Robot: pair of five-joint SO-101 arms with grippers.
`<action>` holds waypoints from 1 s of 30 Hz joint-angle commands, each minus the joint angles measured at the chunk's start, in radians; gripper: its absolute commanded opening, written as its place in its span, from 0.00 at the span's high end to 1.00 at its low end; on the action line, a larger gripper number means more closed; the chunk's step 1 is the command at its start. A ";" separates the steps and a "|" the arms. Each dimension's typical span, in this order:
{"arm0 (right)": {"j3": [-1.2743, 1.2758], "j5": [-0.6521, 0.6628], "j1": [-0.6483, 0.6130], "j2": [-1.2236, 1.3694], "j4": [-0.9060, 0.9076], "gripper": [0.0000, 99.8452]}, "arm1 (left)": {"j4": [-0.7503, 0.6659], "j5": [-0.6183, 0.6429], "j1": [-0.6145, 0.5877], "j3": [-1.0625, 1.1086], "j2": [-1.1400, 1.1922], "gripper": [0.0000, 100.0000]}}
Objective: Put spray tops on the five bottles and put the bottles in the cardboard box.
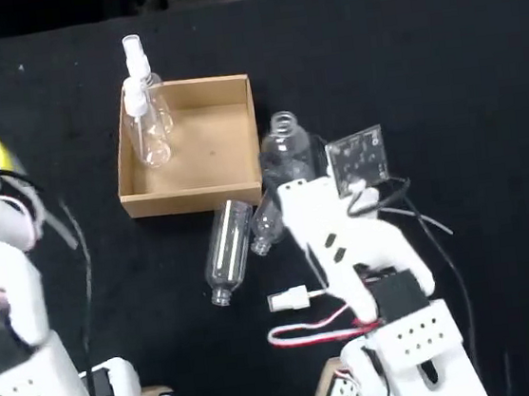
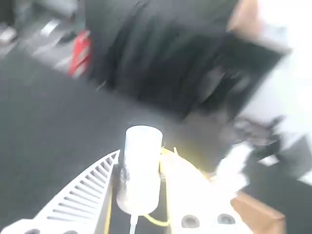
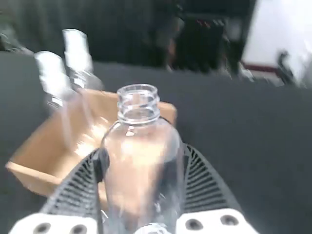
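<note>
My right gripper (image 3: pixel 144 153) is shut on a clear, uncapped bottle (image 3: pixel 139 109) and holds it upright next to the cardboard box (image 1: pixel 202 138), at its right side. Two bottles with white spray tops (image 1: pixel 147 116) stand inside the box at its left wall. My left gripper (image 2: pixel 141 155) is raised at the table's far left and is shut on a white spray top (image 2: pixel 141 139). Two more uncapped bottles (image 1: pixel 228 250) (image 1: pixel 265 223) lie on the black table in front of the box. A loose spray top (image 1: pixel 290 299) lies nearer the arm bases.
The right arm's white body (image 1: pixel 356 245) and its red and white cables (image 1: pixel 308 330) lie over the near middle of the table. Black cloth covers the table (image 1: pixel 442 82). The right half of the box floor (image 1: pixel 216 151) is bare.
</note>
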 commanded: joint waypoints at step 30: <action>0.094 0.006 -0.103 -0.024 -0.313 0.99 | -0.807 0.023 0.811 -0.077 0.184 0.97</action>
